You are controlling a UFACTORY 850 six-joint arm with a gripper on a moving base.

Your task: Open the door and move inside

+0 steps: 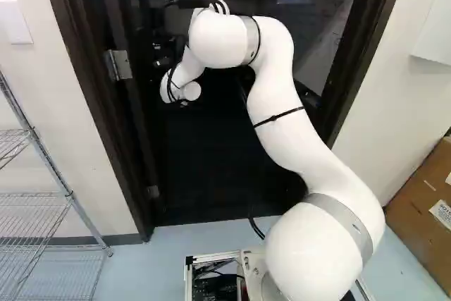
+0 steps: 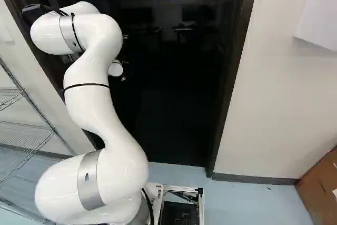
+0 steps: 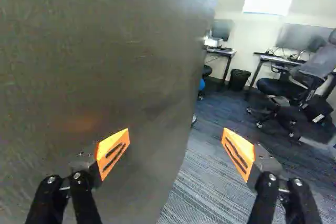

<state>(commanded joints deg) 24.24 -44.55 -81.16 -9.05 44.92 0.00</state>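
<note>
In the left base view my gripper [image 1: 163, 53] is a dark shape beyond the wrist, inside the dark doorway frame [image 1: 368, 40]. A metal hinge [image 1: 120, 65] shows at the doorway's left side. In the wrist view the gripper [image 3: 176, 148] stands open, with nothing held between its orange pads. The dark door panel [image 3: 105, 66] stands ajar, spreading behind one finger. Its free edge runs through the gap between the fingers, and the other finger is over the room's carpet. Contact between finger and door cannot be told. No handle is visible.
Beyond the door are a striped carpet [image 3: 197, 182], an office chair [image 3: 283, 87], desks and a black bin [image 3: 239, 79]. A wire shelf [image 1: 35, 199] stands left of the doorway, cardboard boxes [image 1: 426, 206] to the right. The right doorpost [image 2: 231, 82] borders a pale wall.
</note>
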